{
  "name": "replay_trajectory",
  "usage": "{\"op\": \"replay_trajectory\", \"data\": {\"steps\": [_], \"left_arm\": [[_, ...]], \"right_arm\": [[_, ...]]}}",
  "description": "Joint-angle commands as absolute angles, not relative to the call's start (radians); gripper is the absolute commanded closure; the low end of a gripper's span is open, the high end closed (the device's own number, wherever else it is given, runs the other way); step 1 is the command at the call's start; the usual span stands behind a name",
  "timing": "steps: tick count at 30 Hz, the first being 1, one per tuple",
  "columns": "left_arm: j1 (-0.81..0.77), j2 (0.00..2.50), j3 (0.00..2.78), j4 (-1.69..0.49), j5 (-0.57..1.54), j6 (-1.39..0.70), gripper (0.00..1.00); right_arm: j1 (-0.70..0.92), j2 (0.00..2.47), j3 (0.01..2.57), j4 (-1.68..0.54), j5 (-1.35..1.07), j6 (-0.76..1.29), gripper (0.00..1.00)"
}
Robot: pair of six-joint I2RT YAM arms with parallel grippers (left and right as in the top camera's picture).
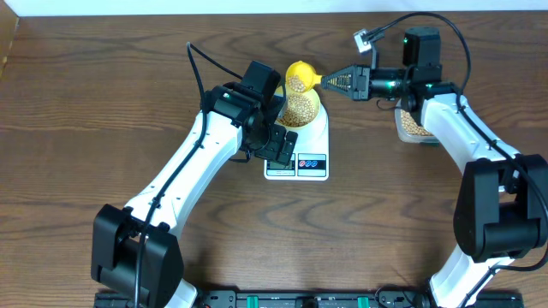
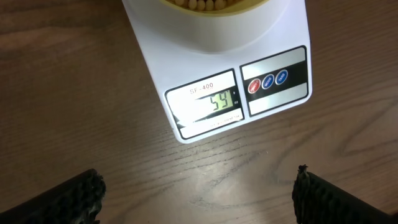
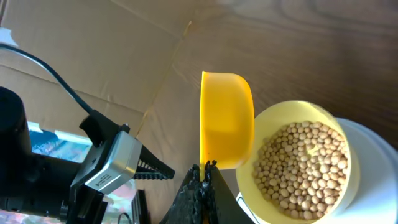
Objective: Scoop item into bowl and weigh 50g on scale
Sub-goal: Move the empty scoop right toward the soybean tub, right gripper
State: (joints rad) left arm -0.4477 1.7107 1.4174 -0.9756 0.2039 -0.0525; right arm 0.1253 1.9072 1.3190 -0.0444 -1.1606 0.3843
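A brown wooden table (image 1: 86, 103) holds a white digital scale (image 2: 211, 56) near its middle. On the scale's round platform sits a small pale yellow bowl (image 3: 295, 109), partly filled with small round tan beans (image 3: 305, 168).

The right gripper (image 1: 328, 82) reaches in from the right. It is closed tight on the handle of a bright yellow scoop (image 1: 300, 77). The scoop's cup hangs at the far edge of the bowl, just beside its rim. From above, a few beans show in the cup. From the right wrist camera the cup is seen from its smooth outer side, next to the bowl.

The left gripper (image 2: 202, 199) hangs over the table at the near end of the scale, pointing down. Its jaws are spread wide and hold nothing; the two dark padded fingers frame bare wood, clear of the scale.

The scale's small grey display (image 2: 214, 101) is lit and shows two digits. The first is a five; the second is a nine. Beside it are red and blue buttons (image 2: 267, 81).

Well to the right, partly under the right arm, a clear plastic tub (image 1: 413, 127) holds more of the same beans.
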Motion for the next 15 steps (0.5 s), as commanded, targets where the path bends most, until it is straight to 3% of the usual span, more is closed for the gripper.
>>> {"op": "replay_trajectory", "data": {"steps": [1,15], "left_arm": [[-0.444,1.719,1.414,-0.978,0.205,-0.058,0.02],[-0.444,1.719,1.414,-0.978,0.205,-0.058,0.02]], "right_arm": [[0.123,1.911,1.315,-0.036,-1.188,0.408,0.99],[0.123,1.911,1.315,-0.033,-1.136,0.458,0.99]]}}
